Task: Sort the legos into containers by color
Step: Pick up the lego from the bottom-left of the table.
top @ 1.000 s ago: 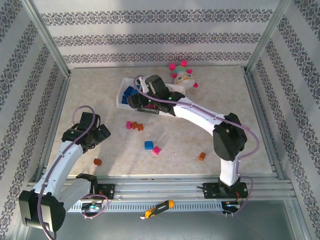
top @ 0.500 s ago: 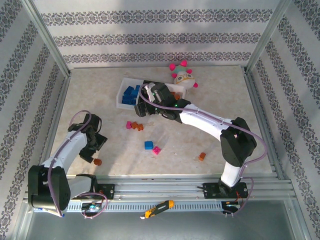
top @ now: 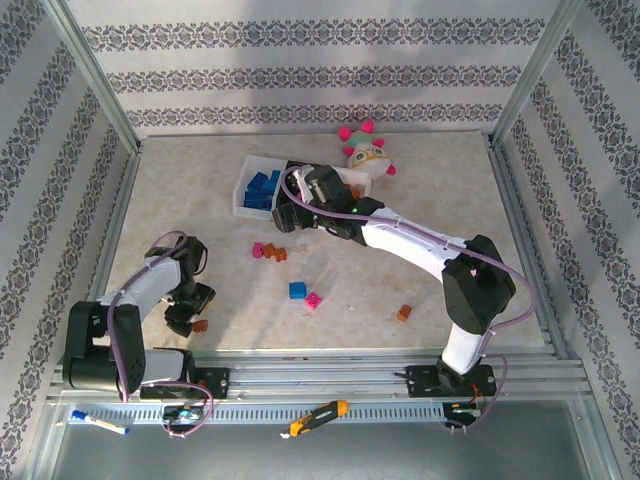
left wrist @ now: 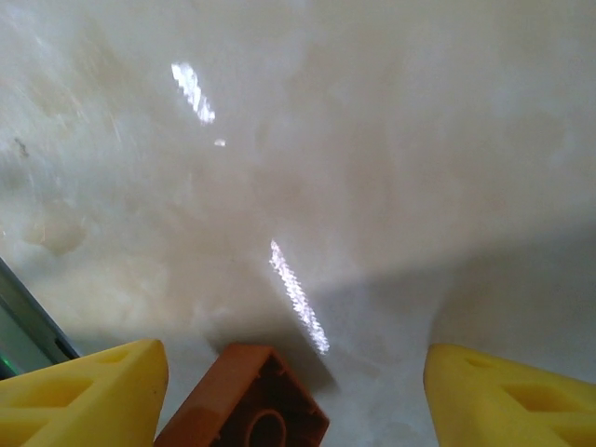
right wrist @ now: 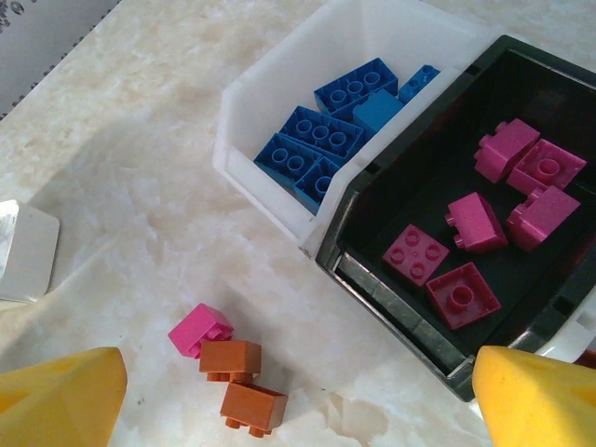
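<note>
An orange-brown lego (left wrist: 244, 402) lies studs-down on the table between the yellow fingers (left wrist: 86, 395) of my left gripper (left wrist: 293, 374). Its jaws stand open around the brick, which sits nearer the left finger. In the top view this gripper (top: 188, 318) is low at the near left. My right gripper (right wrist: 298, 410) is open and hovers over a pink lego (right wrist: 199, 330) and two orange ones (right wrist: 231, 358). Just beyond are the containers: a white bin (right wrist: 244, 158) of blue legos and a black bin (right wrist: 391, 279) of magenta ones.
Loose on the table are a blue lego (top: 297, 290), a pink one (top: 314, 300) and an orange one (top: 404, 313). A plush toy (top: 365, 150) sits behind the bins. The metal rail (top: 330, 372) runs along the near edge.
My left gripper has swung toward the near edge and come down around the orange brick, its jaws narrowing. The right gripper shifted slightly near the bins, then held still.
</note>
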Available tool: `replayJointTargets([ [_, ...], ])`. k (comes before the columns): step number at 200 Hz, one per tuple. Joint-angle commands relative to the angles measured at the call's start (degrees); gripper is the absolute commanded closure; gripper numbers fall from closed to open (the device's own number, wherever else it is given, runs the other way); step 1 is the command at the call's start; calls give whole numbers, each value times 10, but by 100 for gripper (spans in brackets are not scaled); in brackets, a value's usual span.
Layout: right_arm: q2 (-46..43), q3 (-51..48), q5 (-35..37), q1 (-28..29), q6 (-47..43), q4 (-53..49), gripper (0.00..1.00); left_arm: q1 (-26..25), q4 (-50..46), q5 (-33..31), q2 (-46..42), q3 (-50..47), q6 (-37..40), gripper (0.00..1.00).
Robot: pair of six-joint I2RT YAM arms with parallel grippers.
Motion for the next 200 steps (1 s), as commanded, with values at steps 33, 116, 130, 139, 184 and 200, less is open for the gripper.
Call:
replayJointTargets([
  [33, -4, 10, 7, -5, -1, -6, 5, 13, 6, 29, 6, -10, -23, 28],
  [116, -14, -5, 17, 0, 13, -2, 5, 14, 19, 90, 12, -34, -50, 46],
  [130, -18, -9, 22, 2, 13, -3, 4, 14, 17, 89, 14, -30, -46, 54],
  [139, -21, -13, 24, 4, 15, -3, 4, 14, 18, 88, 14, -28, -42, 57],
  [184, -43, -22, 41, 8, 20, -4, 4, 14, 2, 74, 17, 18, 5, 63],
  [200, -61, -31, 56, 6, 23, -3, 4, 14, -8, 71, 27, 61, 41, 64],
])
